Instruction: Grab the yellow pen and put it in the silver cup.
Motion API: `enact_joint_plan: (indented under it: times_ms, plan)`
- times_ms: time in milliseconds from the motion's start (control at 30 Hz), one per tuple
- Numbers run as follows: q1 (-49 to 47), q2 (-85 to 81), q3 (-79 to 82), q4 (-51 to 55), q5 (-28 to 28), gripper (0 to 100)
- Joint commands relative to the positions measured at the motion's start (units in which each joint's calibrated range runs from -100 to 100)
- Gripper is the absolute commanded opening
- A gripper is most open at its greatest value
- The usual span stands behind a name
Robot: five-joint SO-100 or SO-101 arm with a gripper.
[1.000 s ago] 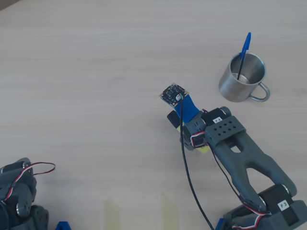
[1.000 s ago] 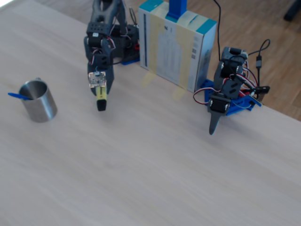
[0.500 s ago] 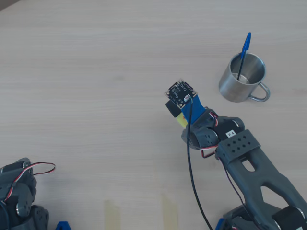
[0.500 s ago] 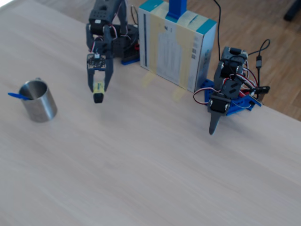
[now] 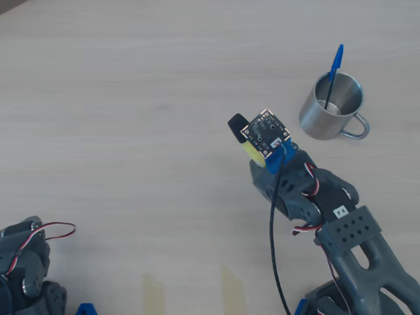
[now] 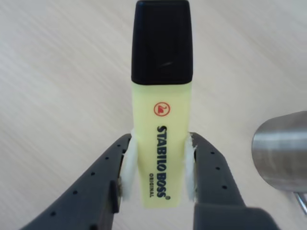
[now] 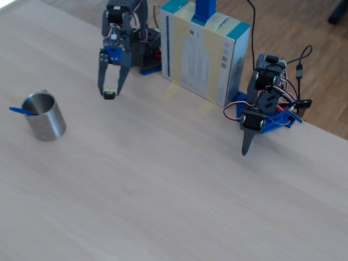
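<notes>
Robot gripper (image 6: 158, 172) clamped on the yellow pen (image 6: 160, 110), lifted off the wooden table (image 5: 131, 98).
In the overhead view the silver cup (image 5: 331, 105) stands at about two o'clock from the pen, holding a blue ballpoint (image 5: 335, 69).

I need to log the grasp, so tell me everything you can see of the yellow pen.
The yellow pen is a short, chunky pale-yellow highlighter with a black cap and dark "STABILO BOSS ORIGINAL" lettering plus a red logo on its flat barrel; it looks like plastic. The gripper is shut on the lower barrel, a white pad pressing each side, the cap pointing away from it. In the fixed view it hangs clear of the table, short of the silver cup, which already holds a blue pen.
</notes>
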Motion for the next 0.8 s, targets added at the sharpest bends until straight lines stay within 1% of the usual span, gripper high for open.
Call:
enact_joint_plan:
  times_ms: [0,300,567,767]
  plan:
    - [1.12,-4.43,-0.42,-2.10,-0.31,7]
    - [1.29,-9.67,-0.15,-5.36,-0.31,7]
    - [2.25,-16.65,9.56,-23.55,-0.36,7]
    - [2.43,-21.14,15.18,-32.39,-1.09,7]
